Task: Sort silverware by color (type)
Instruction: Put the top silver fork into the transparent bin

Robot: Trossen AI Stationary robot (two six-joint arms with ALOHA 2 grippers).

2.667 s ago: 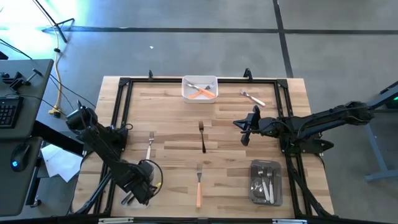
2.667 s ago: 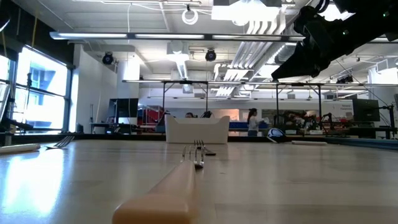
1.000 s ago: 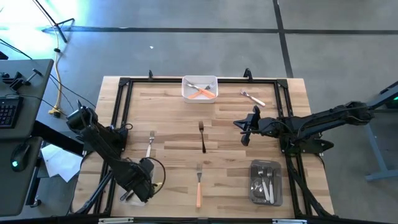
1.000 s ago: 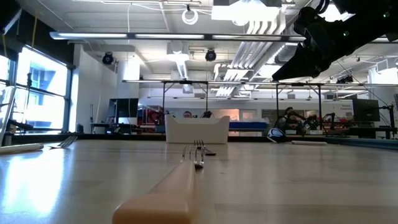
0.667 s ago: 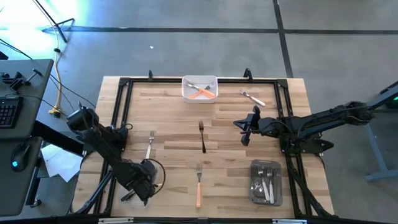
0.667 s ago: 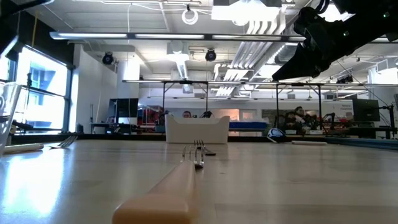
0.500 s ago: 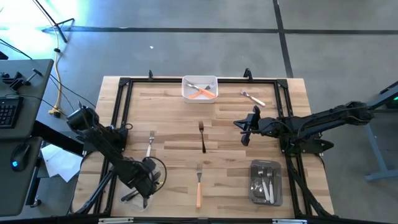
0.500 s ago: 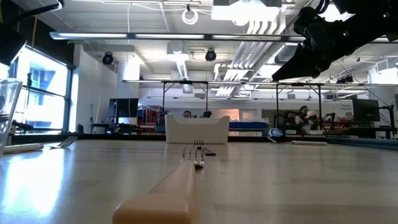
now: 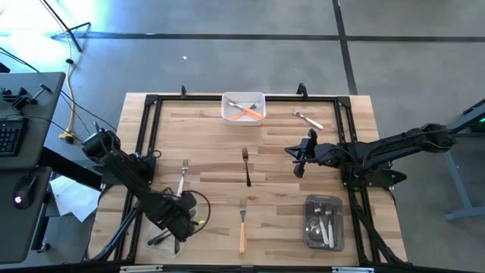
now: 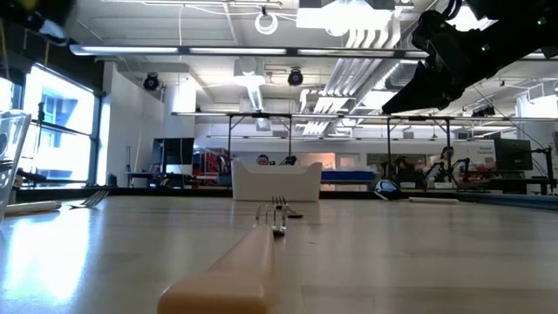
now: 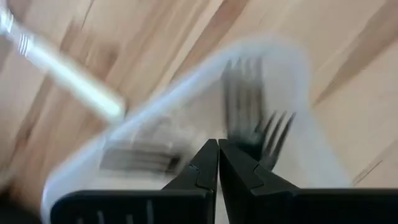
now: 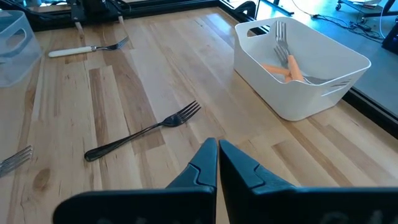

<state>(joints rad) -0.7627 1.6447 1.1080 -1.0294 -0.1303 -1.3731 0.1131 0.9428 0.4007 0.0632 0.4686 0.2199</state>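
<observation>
Forks: dark fork [image 9: 246, 165] at table centre lies near-to-far, tines far. Left gripper [image 11: 217, 152] pressed together over clear tray [image 11: 292, 74]; right gripper [image 12: 217, 152] closed, empty.

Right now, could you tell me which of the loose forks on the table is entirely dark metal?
The dark fork at the table's centre; the other loose forks have pale or orange handles.

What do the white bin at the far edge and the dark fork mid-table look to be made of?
White bin: probably plastic, since it is matte and opaque, with rounded moulded corners and a handle slot.
Dark fork: apparently all metal, as one dark, slightly glossy piece runs from tines to handle; plating or coating can't be told.
</observation>
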